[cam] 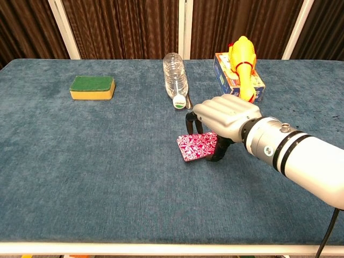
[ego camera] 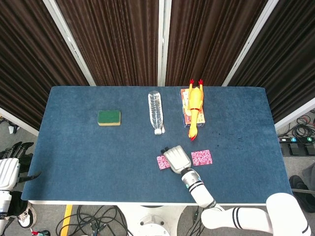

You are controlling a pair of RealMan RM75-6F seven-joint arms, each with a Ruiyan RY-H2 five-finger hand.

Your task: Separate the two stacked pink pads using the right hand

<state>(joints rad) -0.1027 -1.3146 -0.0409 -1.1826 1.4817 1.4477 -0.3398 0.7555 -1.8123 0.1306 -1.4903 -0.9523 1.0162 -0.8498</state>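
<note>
Right hand [ego camera: 177,159] on one pink pad; second pad lies apart on the blue surface [ego camera: 88,152].

In the head view the right hand rests palm-down over the left pad [ego camera: 163,162], fingers [cam: 189,121] curled down onto its far edge, holding it against the surface. The other pad [ego camera: 202,157] lies flat at 3 o'clock from the hand, just beside it, not touching the first pad. In the chest view the arm hides this second pad. The left hand [ego camera: 11,167] hangs off the surface at the 8 o'clock corner, fingers apart, holding nothing. At 12 o'clock from the right hand lies a bottle [ego camera: 155,112] on its side; a rubber chicken [ego camera: 195,109] lies on a box [cam: 228,79] toward 1 o'clock. A green sponge [ego camera: 109,117] sits well apart at 10 o'clock.
</note>
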